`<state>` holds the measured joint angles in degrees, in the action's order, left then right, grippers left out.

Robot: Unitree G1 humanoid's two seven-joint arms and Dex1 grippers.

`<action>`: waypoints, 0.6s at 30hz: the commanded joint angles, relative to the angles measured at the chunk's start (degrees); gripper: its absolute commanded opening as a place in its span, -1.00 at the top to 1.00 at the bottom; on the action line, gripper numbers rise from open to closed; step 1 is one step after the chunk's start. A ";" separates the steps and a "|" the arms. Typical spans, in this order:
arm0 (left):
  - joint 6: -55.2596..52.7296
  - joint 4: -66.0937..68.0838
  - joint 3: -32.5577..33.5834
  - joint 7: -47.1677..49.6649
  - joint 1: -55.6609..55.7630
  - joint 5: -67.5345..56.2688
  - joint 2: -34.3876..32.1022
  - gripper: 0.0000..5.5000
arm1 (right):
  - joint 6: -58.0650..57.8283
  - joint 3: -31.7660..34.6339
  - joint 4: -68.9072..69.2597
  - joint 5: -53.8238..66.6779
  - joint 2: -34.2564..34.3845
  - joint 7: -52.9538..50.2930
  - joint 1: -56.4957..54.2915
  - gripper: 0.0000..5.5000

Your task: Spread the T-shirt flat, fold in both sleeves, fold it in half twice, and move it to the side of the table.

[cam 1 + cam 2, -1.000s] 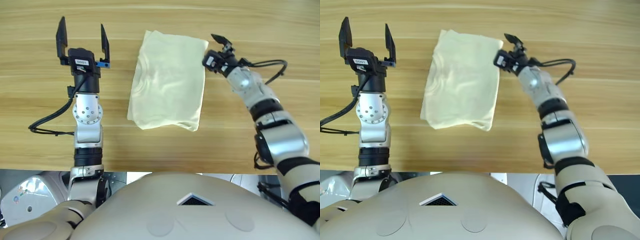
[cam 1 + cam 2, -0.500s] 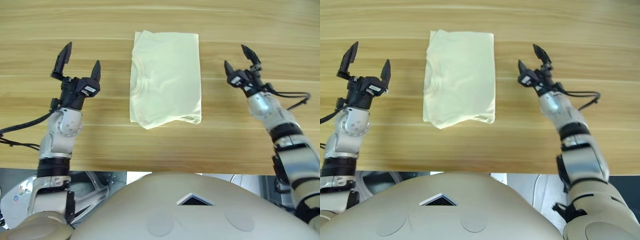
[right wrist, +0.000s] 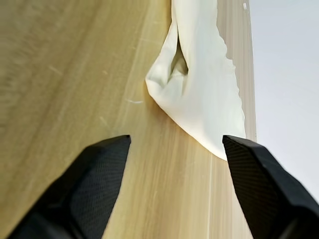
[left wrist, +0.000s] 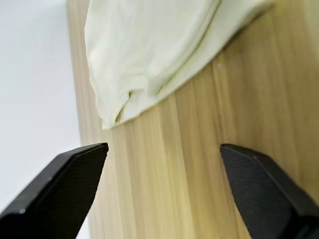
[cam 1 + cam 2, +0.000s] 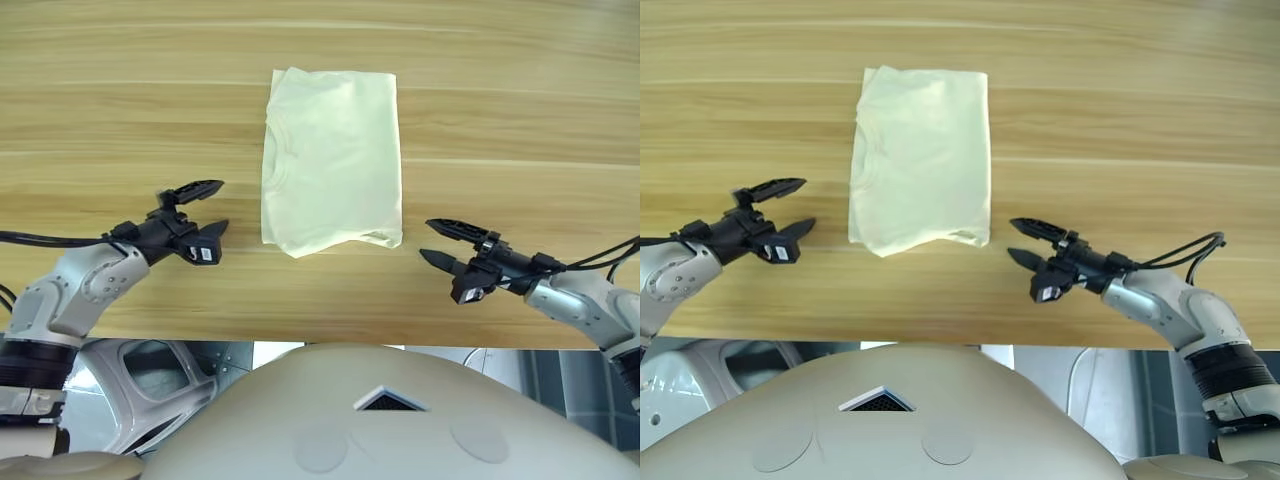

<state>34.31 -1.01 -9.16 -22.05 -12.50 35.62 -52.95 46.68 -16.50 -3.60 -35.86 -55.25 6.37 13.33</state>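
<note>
A pale yellow cotton T-shirt [image 5: 335, 160] lies folded into a tall, narrow rectangle on the light wooden table [image 5: 520, 120]. It sits about midway across the table, its long sides running away from the robot. The curved collar seam shows on its top layer near the left edge. Its far edge is straight and neat. Its near edge is less even: the near left corner bulges outward, and at the near right corner a loose layer is rumpled and slightly lifted.

The left jaws are spread wide and hold nothing. They hang over the table close to its near edge, left of the T-shirt and well apart from it, with the tips turned toward the cloth. In the left wrist view the two black fingers [image 4: 65, 194] frame bare wood, with the shirt's near corner beyond them.

The right jaws are likewise wide open and empty. They sit low over the table near its front edge, to the right of the rumpled corner and nearer the robot, tips pointing left, not touching the shirt. The right wrist view shows that corner beyond the spread fingers [image 3: 94, 189].
</note>
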 commanded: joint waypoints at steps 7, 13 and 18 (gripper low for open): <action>7.61 9.32 -14.75 -7.95 9.84 1.04 3.34 -0.53 | 0.00 -3.40 -5.30 -4.72 3.65 2.59 -6.44 -0.25; 7.93 8.78 -16.26 -8.49 9.32 0.36 1.17 -0.53 | 1.03 -4.18 -7.25 -6.14 3.90 1.87 -8.02 -0.25; 7.03 6.33 -15.72 -8.67 6.61 -0.63 -1.35 -0.53 | 1.38 -4.43 -7.59 -6.49 4.60 1.77 -8.74 -0.25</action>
<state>42.91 3.35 -21.68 -25.45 -1.51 31.12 -52.47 48.75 -19.49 -9.60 -39.61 -50.93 6.31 4.23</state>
